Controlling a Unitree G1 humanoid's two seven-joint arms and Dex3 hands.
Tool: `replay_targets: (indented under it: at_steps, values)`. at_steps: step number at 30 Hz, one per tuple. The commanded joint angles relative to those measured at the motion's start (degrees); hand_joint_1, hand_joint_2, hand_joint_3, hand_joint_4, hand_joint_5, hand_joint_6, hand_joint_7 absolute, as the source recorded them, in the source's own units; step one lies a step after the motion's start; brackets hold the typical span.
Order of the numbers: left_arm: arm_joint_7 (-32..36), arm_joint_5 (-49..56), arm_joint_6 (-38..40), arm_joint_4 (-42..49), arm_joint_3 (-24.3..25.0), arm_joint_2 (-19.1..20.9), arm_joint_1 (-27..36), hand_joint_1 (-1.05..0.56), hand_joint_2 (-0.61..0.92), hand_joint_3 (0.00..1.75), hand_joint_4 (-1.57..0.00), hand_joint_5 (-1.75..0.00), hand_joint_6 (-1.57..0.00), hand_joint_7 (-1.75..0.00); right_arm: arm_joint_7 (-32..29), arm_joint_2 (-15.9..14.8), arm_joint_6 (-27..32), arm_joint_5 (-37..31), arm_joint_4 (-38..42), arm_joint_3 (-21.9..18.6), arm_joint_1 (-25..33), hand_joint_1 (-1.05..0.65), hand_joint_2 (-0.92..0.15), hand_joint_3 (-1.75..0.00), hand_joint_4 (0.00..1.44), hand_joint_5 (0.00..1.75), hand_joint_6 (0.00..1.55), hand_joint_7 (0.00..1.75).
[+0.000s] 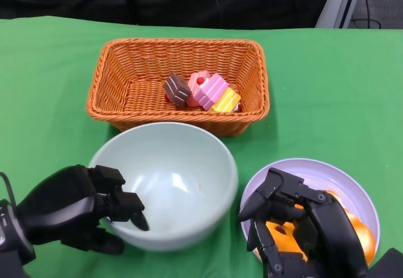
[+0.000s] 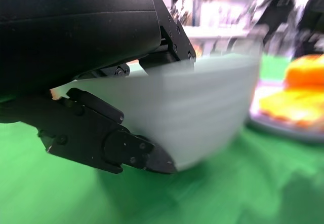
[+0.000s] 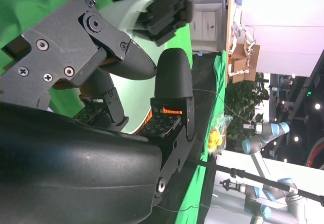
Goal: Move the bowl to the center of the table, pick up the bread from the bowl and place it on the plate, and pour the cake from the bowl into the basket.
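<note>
Black fingers of my left hand (image 1: 82, 205) open around the near rim of the pale green bowl (image 1: 182, 165), which stands upright between the wicker basket (image 1: 126, 89) and me. My right hand (image 1: 302, 224) hovers over the orange bread (image 1: 360, 231) on the lilac plate (image 1: 327, 171), fingers closed, holding nothing. Cake pieces (image 1: 204, 91) lie in the basket. Green cloth (image 1: 44, 83) covers the table.
</note>
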Motion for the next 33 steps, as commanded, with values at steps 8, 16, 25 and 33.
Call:
replay_targets:
  at_steps: [8,16,25,33]
  values:
    - [-10.4,-9.1,-1.0,-3.4,3.8,3.4,4.1,-1.05,0.92,0.46,-0.26,0.00,-0.22,0.00,0.0,-0.4,-1.4,0.3,-0.2,-0.7,0.1,-0.03,-0.41,-1.35,0.84,1.63,0.77,1.35]
    - [-13.0,-10.0,-1.2,-4.2,5.7,3.1,4.9,-1.05,0.92,0.47,-0.25,0.00,-0.22,0.00,0.0,-0.4,-1.4,0.3,-0.2,-0.7,0.1,-0.03,-0.41,-1.35,0.85,1.63,0.77,1.35]
    - [-20.6,-18.9,-4.2,-2.9,8.6,1.9,6.9,-1.05,0.92,0.53,-0.02,0.00,-0.07,0.00,-0.3,-0.2,-0.7,0.2,-0.8,-0.4,0.4,-0.04,-0.41,-1.37,0.84,1.66,0.77,1.38]
    - [-84.9,-113.8,57.8,-36.4,22.0,-11.2,20.8,-0.79,0.92,0.28,-0.39,-0.13,-0.34,-0.05,0.2,-1.0,-1.4,1.1,-1.4,-1.2,1.3,-0.04,-0.40,-1.40,0.84,1.66,0.76,1.39]
